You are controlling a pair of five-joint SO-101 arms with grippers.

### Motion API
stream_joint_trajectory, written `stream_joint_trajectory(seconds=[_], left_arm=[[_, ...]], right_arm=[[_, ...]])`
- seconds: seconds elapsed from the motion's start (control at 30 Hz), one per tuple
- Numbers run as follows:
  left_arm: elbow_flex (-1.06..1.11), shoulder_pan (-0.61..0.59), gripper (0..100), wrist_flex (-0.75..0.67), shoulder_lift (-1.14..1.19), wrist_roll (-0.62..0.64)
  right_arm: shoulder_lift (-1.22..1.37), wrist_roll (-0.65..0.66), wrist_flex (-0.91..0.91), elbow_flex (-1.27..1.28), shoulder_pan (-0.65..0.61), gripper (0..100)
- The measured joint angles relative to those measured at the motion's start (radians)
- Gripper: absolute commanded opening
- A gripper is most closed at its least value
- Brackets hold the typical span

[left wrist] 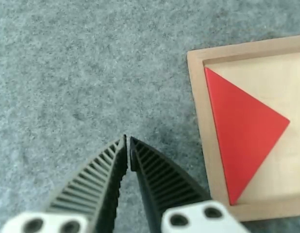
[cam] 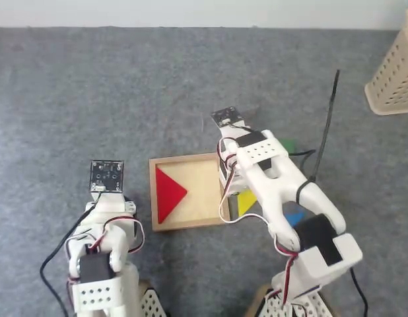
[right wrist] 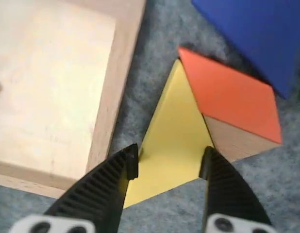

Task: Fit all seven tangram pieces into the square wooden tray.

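Hidden: the right arm point(cam: 283, 188) sprawls over the loose pieces in the high view, so only slivers peek out there: a yellow triangle point(cam: 245, 202), a blue piece point(cam: 294, 218) and a green piece point(cam: 288, 144).
Cut off: the blue piece runs off the edge of the right wrist view, and its shape cannot be told.
Tray point(cam: 188, 159): square and wooden, on the grey carpet point(cam: 92, 86) between the two arms.
In the tray: one red triangle point(cam: 168, 193), lying flat with its long edge along the wall nearest the left arm (bare wood beside it).
Beside the tray: the yellow triangle lies flat on the carpet just off the rim; an orange piece point(right wrist: 227, 97) touches its edge, with the blue piece just beyond.
Right claw point(right wrist: 170, 155): jaws spread, one on each side of the yellow triangle; whether they touch it cannot be told.
Left claw point(left wrist: 127, 141): pinched together on nothing, low over the carpet near the tray's corner.
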Motion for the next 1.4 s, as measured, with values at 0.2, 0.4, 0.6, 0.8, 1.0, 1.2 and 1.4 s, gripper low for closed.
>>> stream_joint_trajectory(seconds=[0.2, 0.4, 0.6, 0.8, 1.0, 1.2, 1.4], left_arm=[[0.0, 0.0, 1, 0.0, 0.0, 0.0], [0.0, 0.0, 1, 0.0, 0.0, 0.0], [0.0, 0.0, 1, 0.0, 0.0, 0.0], [0.0, 0.0, 1, 0.0, 0.0, 0.0], [0.0, 0.0, 1, 0.0, 0.0, 0.0], [0.0, 0.0, 1, 0.0, 0.0, 0.0], [0.0, 0.0, 1, 0.0, 0.0, 0.0]], right_arm=[[0.008, 0.009, -0.002, -0.002, 0.012, 25.1], [0.014, 0.038, 0.0, 0.0, 0.101, 24.8], [0.026, 0.048, 0.0, 0.0, 0.112, 19.4], [0.063, 0.048, -0.025, -0.018, 0.123, 21.8], [0.095, 0.048, 0.015, -0.044, 0.123, 25.7], [0.095, 0.048, 0.017, -0.034, 0.123, 25.7], [0.075, 0.048, 0.028, -0.031, 0.166, 25.7]])
